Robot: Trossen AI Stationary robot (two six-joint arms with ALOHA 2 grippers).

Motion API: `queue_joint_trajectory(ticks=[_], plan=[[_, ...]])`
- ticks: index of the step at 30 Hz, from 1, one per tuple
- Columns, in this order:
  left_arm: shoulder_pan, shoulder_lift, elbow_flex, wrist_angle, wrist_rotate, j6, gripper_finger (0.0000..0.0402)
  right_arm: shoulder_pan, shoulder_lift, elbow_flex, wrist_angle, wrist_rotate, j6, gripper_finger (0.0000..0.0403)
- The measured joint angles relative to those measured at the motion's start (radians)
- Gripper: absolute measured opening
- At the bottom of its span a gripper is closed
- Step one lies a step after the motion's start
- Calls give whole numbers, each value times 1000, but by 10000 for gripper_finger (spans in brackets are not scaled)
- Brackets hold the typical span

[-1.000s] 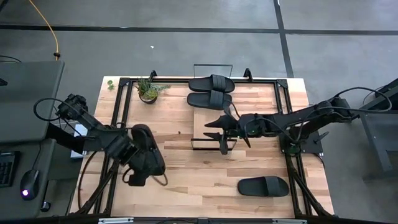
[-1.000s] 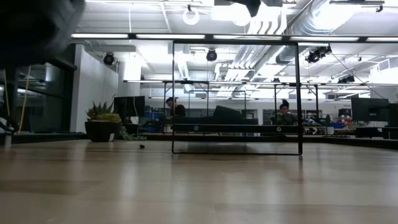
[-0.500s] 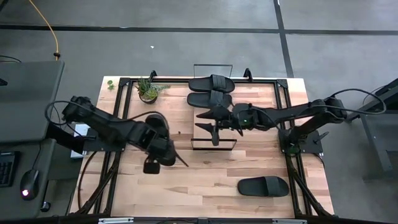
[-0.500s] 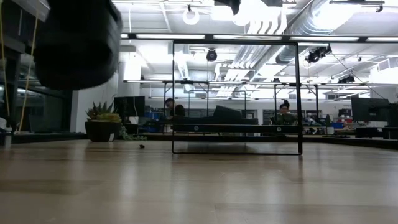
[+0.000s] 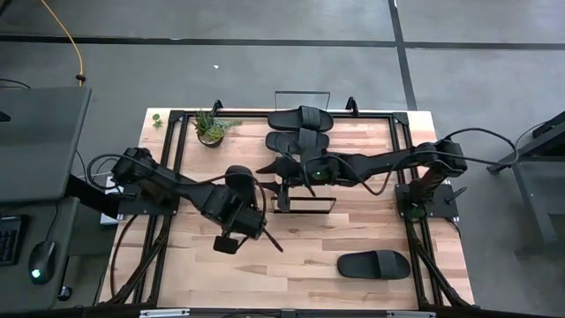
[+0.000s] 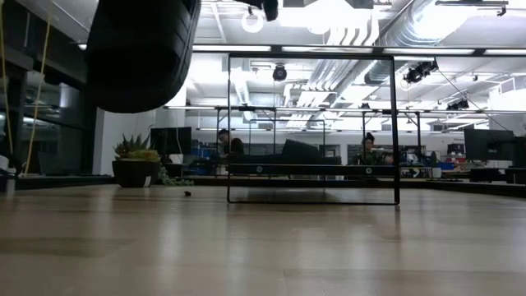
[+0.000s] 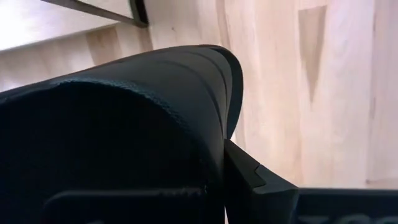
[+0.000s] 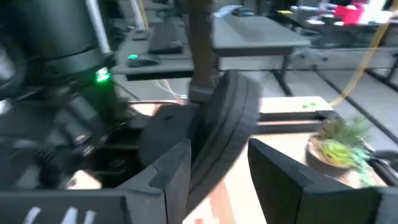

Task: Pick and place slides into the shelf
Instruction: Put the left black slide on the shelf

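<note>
My left gripper (image 5: 237, 212), pinched shut on a slide (image 6: 141, 51), has swung in from the frame's left to centre, just left of the shelf (image 5: 305, 181). My right gripper (image 5: 281, 168) has slid leftward over the shelf's near end, fingers half spread towards that slide. Looks like a handover. Two slides (image 5: 300, 128) sit shelved at upper centre; another (image 5: 373, 263) waits lower right.

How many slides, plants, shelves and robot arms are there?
Slides: 4
Plant: 1
Shelf: 1
Arms: 2
Total: 8
</note>
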Motion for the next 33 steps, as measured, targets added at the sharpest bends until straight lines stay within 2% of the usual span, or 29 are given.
queue_joint_trajectory(ticks=[7,19,25,29,33], plan=[[-23,-2,1,6,-13,9,7,-2,0,0,29,-42,-22,152],[-29,-2,0,113,-23,105,7,-29,0,0,36,-128,52,152],[-27,-2,0,112,-25,127,7,-29,0,0,38,-182,69,152],[-28,-2,0,114,-24,128,7,-27,-2,0,15,-133,117,152],[-35,-2,0,114,-36,125,7,-37,-2,0,-8,-127,131,152]])
